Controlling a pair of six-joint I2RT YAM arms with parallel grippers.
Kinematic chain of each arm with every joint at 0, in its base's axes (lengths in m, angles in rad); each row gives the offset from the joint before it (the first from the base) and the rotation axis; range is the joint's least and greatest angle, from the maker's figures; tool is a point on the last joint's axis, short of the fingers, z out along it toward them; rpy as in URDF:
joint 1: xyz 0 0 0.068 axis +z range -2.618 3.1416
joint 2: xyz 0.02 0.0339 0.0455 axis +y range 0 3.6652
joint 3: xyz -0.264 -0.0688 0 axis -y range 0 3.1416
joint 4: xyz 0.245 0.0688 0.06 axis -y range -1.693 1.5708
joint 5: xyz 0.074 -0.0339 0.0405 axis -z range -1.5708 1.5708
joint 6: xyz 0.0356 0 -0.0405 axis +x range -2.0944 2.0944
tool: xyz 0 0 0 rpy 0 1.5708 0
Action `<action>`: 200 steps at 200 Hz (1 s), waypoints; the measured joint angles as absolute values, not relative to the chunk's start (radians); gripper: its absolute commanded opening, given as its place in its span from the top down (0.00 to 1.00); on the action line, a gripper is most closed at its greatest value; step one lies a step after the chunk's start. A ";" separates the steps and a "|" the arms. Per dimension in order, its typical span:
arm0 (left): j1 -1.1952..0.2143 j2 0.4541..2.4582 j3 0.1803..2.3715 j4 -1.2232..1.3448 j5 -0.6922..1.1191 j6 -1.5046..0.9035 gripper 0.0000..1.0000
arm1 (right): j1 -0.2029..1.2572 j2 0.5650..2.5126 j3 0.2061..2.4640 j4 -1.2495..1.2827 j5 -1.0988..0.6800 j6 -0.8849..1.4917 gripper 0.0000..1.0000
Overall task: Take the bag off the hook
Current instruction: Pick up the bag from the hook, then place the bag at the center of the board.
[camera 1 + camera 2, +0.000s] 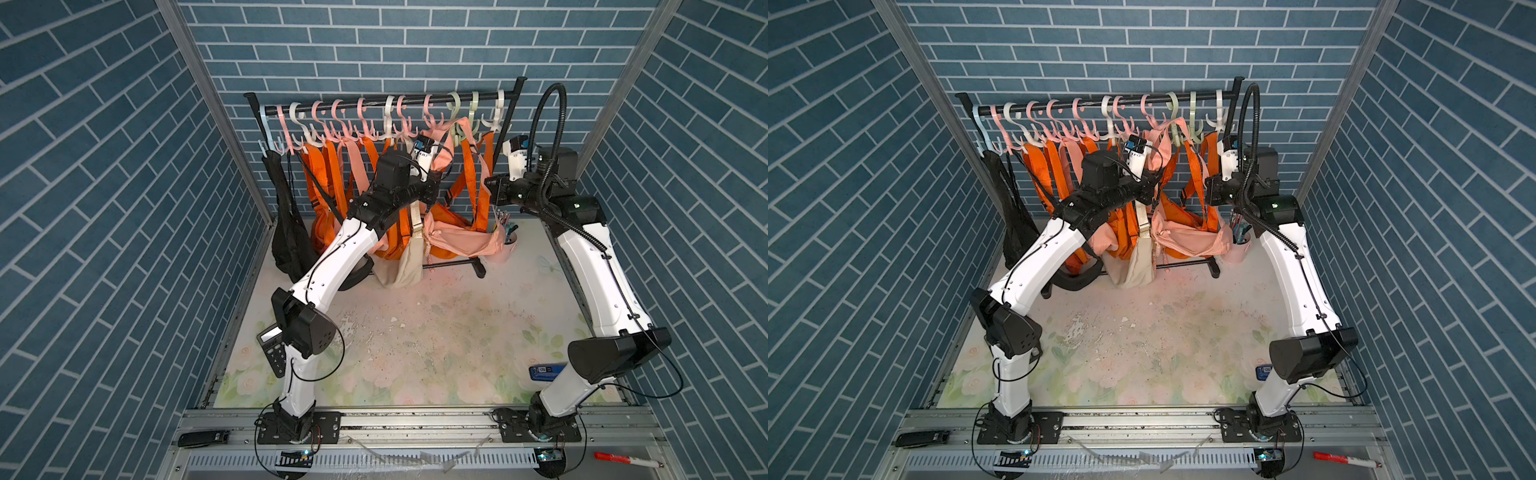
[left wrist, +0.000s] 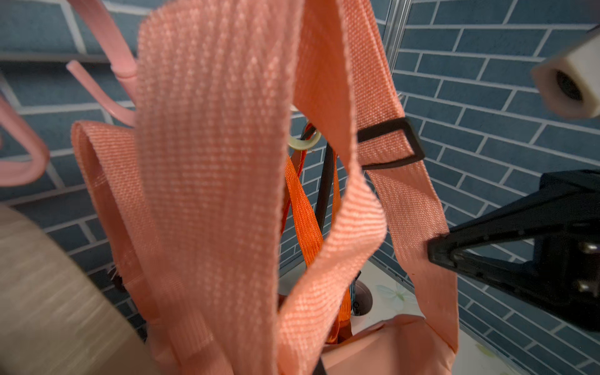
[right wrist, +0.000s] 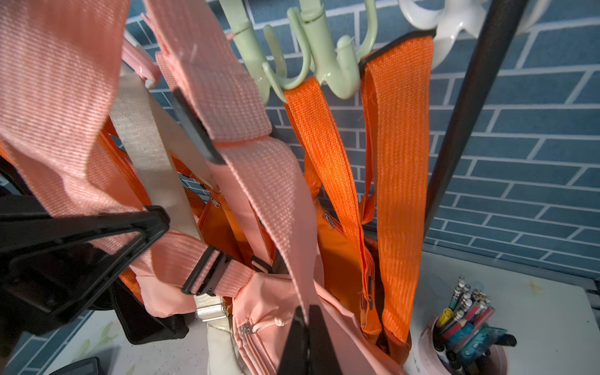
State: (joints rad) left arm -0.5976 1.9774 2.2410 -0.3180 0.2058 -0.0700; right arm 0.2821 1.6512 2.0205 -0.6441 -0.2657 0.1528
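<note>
We see the pink bag (image 1: 457, 241) hanging low toward the right end of the rack (image 1: 374, 102), its strap (image 3: 259, 181) rising beside a green hook (image 1: 455, 106). The right gripper (image 3: 307, 310) is pinched tight on that strap; the left gripper (image 3: 160, 217), likewise pressed together, nips another stretch.

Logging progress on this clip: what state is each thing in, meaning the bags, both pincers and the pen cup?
pink bag: off its hook, hanging by its pink strap from both pincers.
left pincer: shut on the pink strap.
right pincer: shut on the pink strap.
orange bags: hanging on hooks.
black bag: hanging at the rack's end.
beige bag: hanging.
pen cup: upright, filled.
</note>
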 measured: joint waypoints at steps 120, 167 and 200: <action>-0.722 1.595 1.764 -0.249 0.174 -0.011 1.00 | 0.282 1.235 1.625 -0.589 -0.159 0.222 1.00; -0.822 1.501 1.610 -0.233 0.134 0.014 1.00 | 0.282 1.091 1.507 -0.607 -0.080 0.260 1.00; -0.890 1.442 1.531 -0.210 0.107 0.022 1.00 | 0.282 1.003 1.456 -0.639 -0.026 0.274 1.00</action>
